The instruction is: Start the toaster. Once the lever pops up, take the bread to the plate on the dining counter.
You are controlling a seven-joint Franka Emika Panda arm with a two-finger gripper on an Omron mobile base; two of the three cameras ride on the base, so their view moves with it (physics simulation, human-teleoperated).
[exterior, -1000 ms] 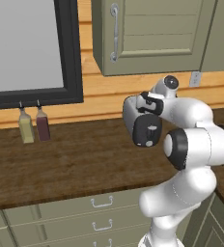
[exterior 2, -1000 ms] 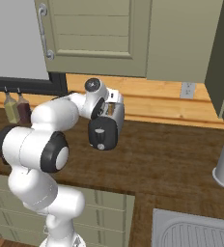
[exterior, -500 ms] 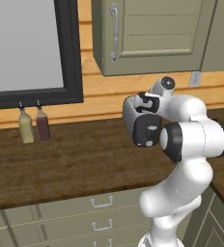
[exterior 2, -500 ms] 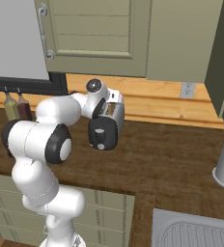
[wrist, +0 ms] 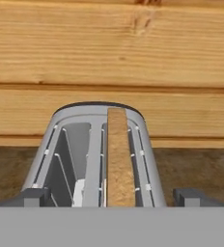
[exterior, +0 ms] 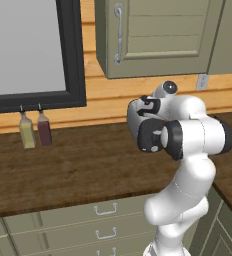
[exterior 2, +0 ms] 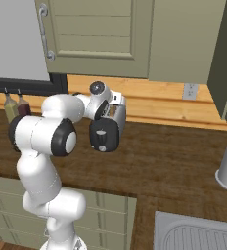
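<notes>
Overhead, my claw (wrist: 112, 197) hung wide open and empty above the toaster (wrist: 97, 157), the bread (wrist: 120, 159) upright in the slot toward 3 o'clock, a detail my base cameras missed, though the right one caught the black end panel (exterior 2: 104, 136) with its lever (exterior 2: 102, 133).

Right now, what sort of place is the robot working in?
A home-style kitchen: a wood worktop over drawer cabinets, a toaster holding a bread slice, and a sink at one corner.
</notes>
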